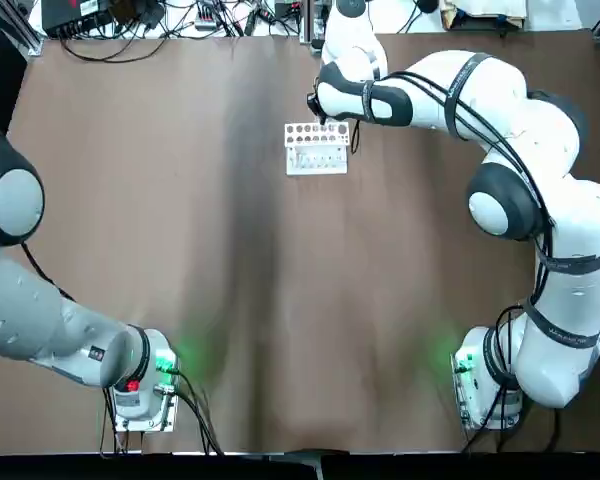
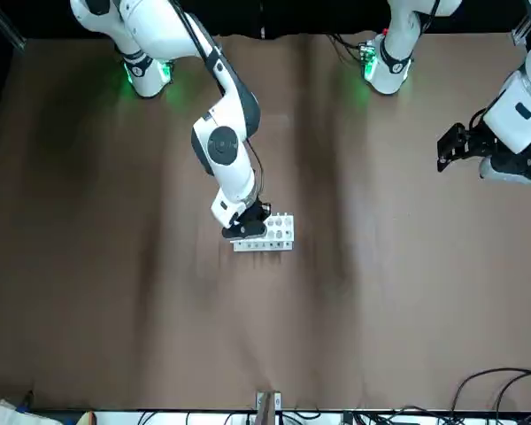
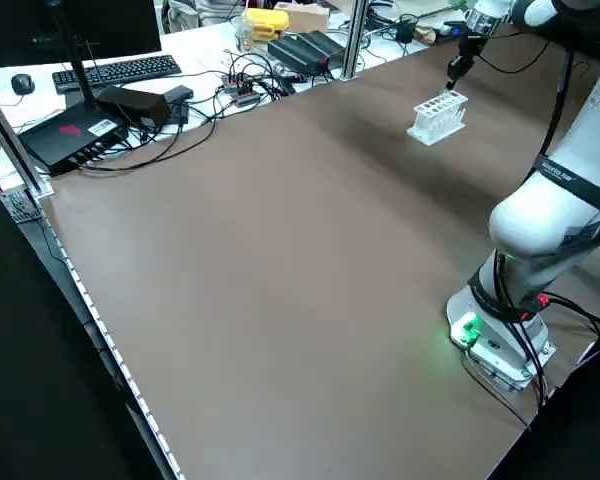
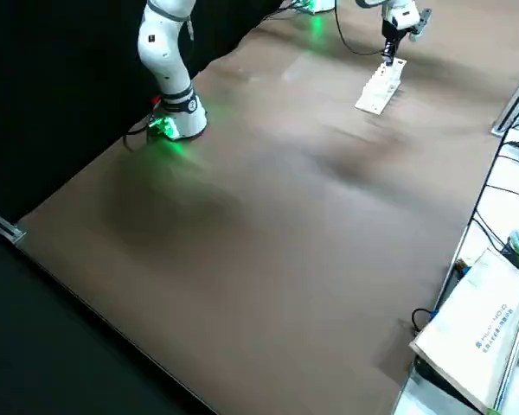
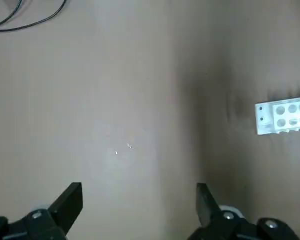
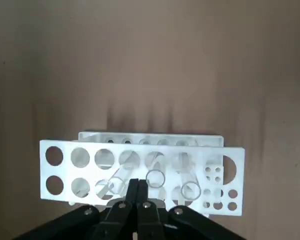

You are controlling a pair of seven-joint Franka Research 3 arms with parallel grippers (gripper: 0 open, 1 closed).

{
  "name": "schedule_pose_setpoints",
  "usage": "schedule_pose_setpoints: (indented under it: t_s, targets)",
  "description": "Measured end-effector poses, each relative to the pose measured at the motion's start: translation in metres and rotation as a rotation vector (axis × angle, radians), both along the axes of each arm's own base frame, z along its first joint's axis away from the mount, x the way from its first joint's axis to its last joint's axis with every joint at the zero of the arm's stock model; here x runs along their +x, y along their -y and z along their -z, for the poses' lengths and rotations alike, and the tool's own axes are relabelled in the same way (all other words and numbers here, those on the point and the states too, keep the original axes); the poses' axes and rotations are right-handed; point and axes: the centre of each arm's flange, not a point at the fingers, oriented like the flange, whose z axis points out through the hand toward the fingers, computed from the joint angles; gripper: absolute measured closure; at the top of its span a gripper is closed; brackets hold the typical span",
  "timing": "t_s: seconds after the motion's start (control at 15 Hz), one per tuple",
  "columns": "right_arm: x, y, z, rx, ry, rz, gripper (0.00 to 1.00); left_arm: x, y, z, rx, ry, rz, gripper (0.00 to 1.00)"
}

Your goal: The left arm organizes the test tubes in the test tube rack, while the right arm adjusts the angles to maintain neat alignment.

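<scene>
The rack [image 1: 317,150] is at the far part of the table [image 1: 180,250], about the middle from left to right, and it is white with rows of round holes. In the right wrist view, three clear tubes [image 6: 155,178] are in the holes of this rack, side by side. The right gripper [image 6: 137,182] is directly at the rack, and its two fingers are pressed together; the tips appear over the near edge, between two of the tubes. It seems that nothing is between these fingers, but the contact with the rack is hard to see. The left gripper [image 5: 139,192] is above the table on the robot's left side, well apart from the rack, with its fingers spread wide and nothing between them. Beyond the far edge lie black cables [image 3: 242,85] and a keyboard [image 3: 117,71].
</scene>
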Motion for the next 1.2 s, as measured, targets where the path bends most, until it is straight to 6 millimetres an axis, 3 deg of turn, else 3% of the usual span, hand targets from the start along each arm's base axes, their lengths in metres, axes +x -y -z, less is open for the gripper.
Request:
schedule_pose_setpoints:
  t_s: [0.73, 1.07, 1.2]
  targets:
    - [0.008, -0.002, -0.013, 0.033, 0.049, 0.007, 0.99, 0.000, 0.000, 0.000, 0.000, 0.000, 0.001, 0.00]
    - [0.014, -0.007, -0.037, 0.061, 0.083, 0.006, 0.99, 0.000, 0.000, 0.000, 0.000, 0.000, 0.002, 0.00]
    - [0.020, 0.004, -0.057, 0.055, 0.075, 0.022, 0.99, -0.001, 0.000, -0.001, 0.000, -0.001, 0.003, 0.00]
